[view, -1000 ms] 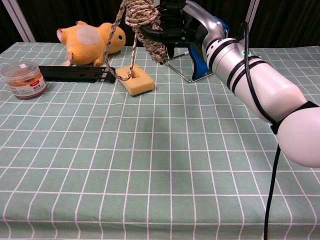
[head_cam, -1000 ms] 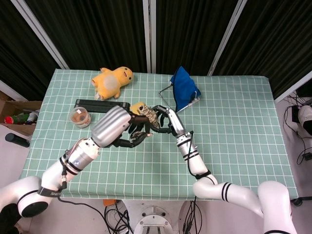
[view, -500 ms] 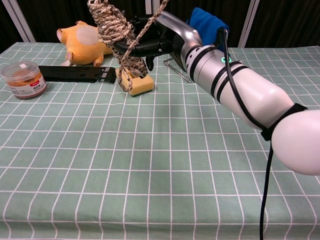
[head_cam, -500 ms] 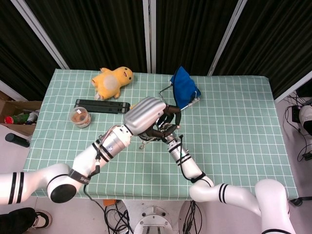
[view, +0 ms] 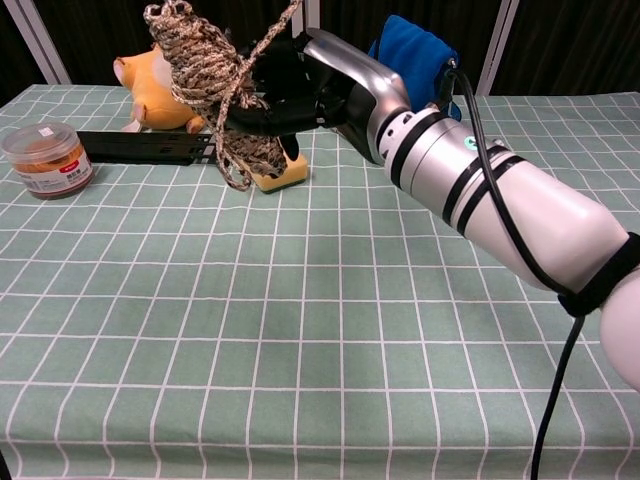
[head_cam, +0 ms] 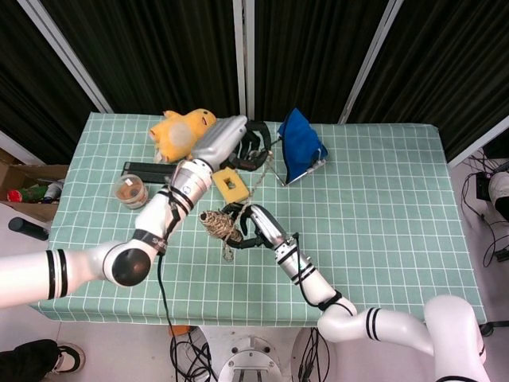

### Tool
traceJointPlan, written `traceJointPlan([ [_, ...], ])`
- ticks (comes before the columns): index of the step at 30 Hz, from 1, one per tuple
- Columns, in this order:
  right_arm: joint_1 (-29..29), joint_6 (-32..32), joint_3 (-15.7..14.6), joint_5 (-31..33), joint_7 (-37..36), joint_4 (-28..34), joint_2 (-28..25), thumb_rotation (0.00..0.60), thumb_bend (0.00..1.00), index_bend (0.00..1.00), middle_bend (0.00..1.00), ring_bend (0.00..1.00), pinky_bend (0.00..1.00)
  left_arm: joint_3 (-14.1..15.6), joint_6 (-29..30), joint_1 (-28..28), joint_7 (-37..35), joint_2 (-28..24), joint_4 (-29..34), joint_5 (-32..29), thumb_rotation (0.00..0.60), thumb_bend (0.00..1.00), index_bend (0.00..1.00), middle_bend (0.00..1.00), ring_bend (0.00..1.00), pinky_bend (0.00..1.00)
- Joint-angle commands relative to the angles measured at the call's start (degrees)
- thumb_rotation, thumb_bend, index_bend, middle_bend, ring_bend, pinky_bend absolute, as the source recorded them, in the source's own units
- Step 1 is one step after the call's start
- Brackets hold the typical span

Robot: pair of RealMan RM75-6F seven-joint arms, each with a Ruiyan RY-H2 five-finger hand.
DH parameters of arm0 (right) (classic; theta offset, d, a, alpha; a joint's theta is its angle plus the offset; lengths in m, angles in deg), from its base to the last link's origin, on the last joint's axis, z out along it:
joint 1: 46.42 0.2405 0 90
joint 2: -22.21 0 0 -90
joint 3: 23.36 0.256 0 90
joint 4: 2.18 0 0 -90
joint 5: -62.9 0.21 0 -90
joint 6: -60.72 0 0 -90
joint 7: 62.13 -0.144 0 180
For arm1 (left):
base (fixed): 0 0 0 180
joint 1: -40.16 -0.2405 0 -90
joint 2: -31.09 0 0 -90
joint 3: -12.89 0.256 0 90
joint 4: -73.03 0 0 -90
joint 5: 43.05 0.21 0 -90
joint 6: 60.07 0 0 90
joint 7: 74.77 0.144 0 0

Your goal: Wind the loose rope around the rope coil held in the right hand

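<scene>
My right hand (head_cam: 248, 226) (view: 295, 92) grips a mottled brown rope coil (head_cam: 215, 224) (view: 203, 72) above the middle of the green checked table (head_cam: 382, 207). A loose strand of rope (head_cam: 253, 185) (view: 272, 28) runs taut from the coil up and away to my left hand (head_cam: 256, 146), which holds it high beside the blue cloth (head_cam: 301, 142). A short rope end hangs under the coil. The chest view does not show the left hand; there the strand leaves the frame at the top.
A yellow sponge block (head_cam: 228, 183) (view: 281, 171) lies under the strand. At the back left are a yellow plush (head_cam: 184, 130) (view: 176, 74), a black bar (head_cam: 147, 169) (view: 150, 147) and a small jar (head_cam: 130, 191) (view: 46, 157). The blue cloth (view: 414, 45) hangs on a wire frame.
My left hand has swung away from over the coil toward the table's far side, drawing the strand taut. The right hand has carried the coil a little to the left and nearer.
</scene>
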Motion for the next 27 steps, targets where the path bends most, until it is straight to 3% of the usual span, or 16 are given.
traceJointPlan([
  [1,-1.3,2.1,-1.2,-1.7,-1.0,1.2,-0.7,0.600,0.63,0.78,0.62,0.58,0.77,1.6,-1.9,-0.1,-0.2,-1.1,-3.7,-4.0,0.600,0.45,0.80,0.79,0.72,0.73],
  [12,-5.0,9.1,-2.6,-5.3,-5.4,2.8,-2.5,0.600,0.64,0.79,0.63,0.58,0.77,5.0,-5.2,-6.4,-3.7,-2.6,-10.1,-5.0,0.600,0.45,0.80,0.79,0.72,0.73],
  [27,-7.5,14.6,1.5,-4.9,-6.8,6.4,-7.3,0.600,0.64,0.79,0.63,0.58,0.77,7.1,-11.1,-16.6,-11.6,-0.4,-16.0,3.6,0.600,0.45,0.80,0.79,0.72,0.73],
])
